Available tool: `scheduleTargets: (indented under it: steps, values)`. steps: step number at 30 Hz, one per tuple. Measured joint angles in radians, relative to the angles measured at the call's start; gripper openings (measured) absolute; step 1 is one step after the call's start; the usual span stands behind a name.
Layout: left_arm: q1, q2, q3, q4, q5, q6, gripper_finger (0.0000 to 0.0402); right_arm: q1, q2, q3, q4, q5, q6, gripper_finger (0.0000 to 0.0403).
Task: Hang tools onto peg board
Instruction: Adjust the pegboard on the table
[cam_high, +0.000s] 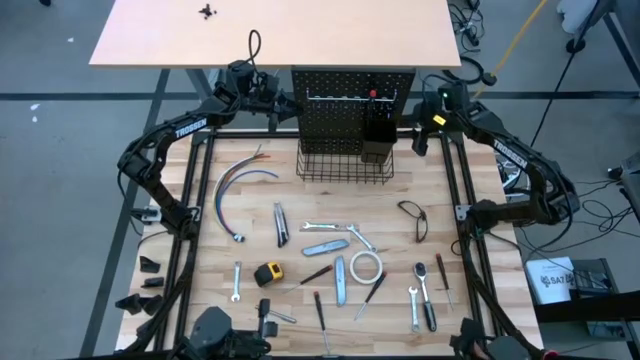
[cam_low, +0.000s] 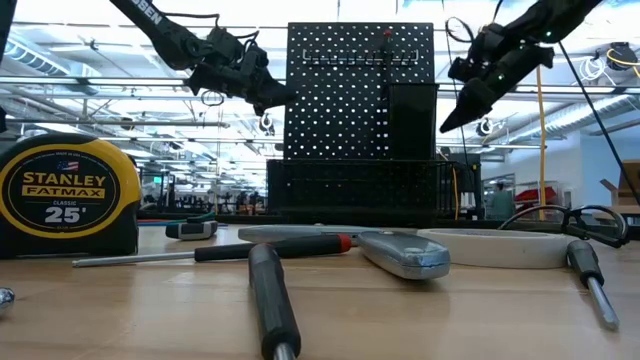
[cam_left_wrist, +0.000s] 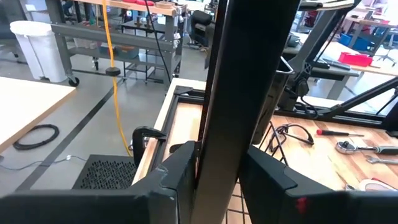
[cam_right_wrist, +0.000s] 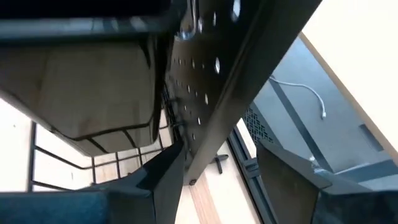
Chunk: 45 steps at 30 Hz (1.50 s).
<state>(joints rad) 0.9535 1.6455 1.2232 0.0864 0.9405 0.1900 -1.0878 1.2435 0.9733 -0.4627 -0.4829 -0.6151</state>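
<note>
While both arms flank the peg board (cam_high: 352, 105) at the bench's (cam_high: 220, 215) far edge, the left claw (cam_left_wrist: 217, 168) straddles its side edge narrowly, the right claw (cam_right_wrist: 214, 165) nears the other edge, half open, seemingly to steady it. Tools (cam_high: 340, 265) lie unhung on the bench. Only the left wrist view shows the edge between the fingers; the high view shows the tool spread.

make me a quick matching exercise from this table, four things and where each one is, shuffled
Things:
1. tape measure
2. white tape roll
3. left tool
4. right tool

Places:
A. at the peg board's right edge
B. on the table, right of centre among the tools
C. at the peg board's left edge
D. on the table, left of centre, near a wrench

Pairs: 1-D, 2-B, 3-C, 4-A
</note>
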Motion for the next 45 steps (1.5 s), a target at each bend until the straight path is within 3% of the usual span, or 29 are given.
scheduleTargets:
  steps: [14, 24, 30, 40, 45]
  values:
    - [0.000, 0.000, 0.000, -0.001, 0.015, -0.004, 0.0115, 0.012, 0.069, 0.000, 0.087, -0.096, 0.028, 0.0186]
    - [0.001, 0.000, 0.000, -0.023, 0.046, -0.001, 0.0112, 0.016, 0.067, 0.001, 0.064, -0.107, 0.049, 0.0074]
    - [0.002, -0.001, 0.002, -0.049, 0.112, 0.010, 0.0080, 0.033, 0.067, 0.001, 0.063, -0.102, 0.085, 0.0078]
    - [-0.008, -0.044, 0.004, -0.226, 0.146, 0.044, 0.0089, 0.096, 0.066, 0.003, 0.049, -0.082, 0.148, 0.0088]
    - [-0.020, -0.093, 0.003, -0.390, 0.134, 0.118, 0.0094, 0.129, 0.065, 0.003, 0.042, -0.084, 0.162, 0.0088]
